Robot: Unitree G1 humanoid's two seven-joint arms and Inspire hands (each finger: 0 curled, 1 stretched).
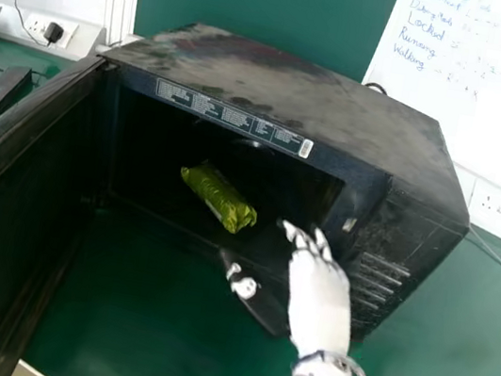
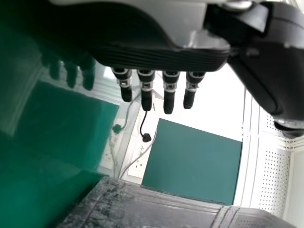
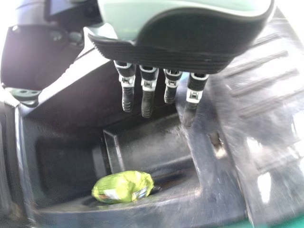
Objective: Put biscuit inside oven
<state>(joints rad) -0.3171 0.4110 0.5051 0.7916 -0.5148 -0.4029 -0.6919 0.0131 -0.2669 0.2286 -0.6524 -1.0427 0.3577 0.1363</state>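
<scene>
A green packet of biscuits (image 1: pixel 218 196) lies at a slant inside a dark, box-shaped oven (image 1: pixel 294 95), near the centre of the head view and close to the oven's front opening. The oven door (image 1: pixel 10 198) stands wide open along the left side of the frame. The robot's white right hand (image 1: pixel 320 299) rises from the lower right, its fingertips in front of the opening's right part, apart from the packet. Its fingers are extended and hold nothing. The left hand (image 2: pixel 156 56), in the left wrist view, also has straight, unloaded fingers. The placing step looks essentially done, since the packet is inside and free of any grip. The next move calls for drawing the right hand back without catching the oven's front edge or the door; if the packet sits too near the sill, a gentle push deeper may help. The oven rests on a glossy green table (image 1: pixel 126 311). At the far left, a small black box (image 1: pixel 3 92) sits on the table near a wall socket strip with a black plug (image 1: pixel 54 32). Behind the oven is a dark green wall panel (image 1: pixel 261 4), and at the upper right a white board (image 1: pixel 482 110) carries handwriting.
</scene>
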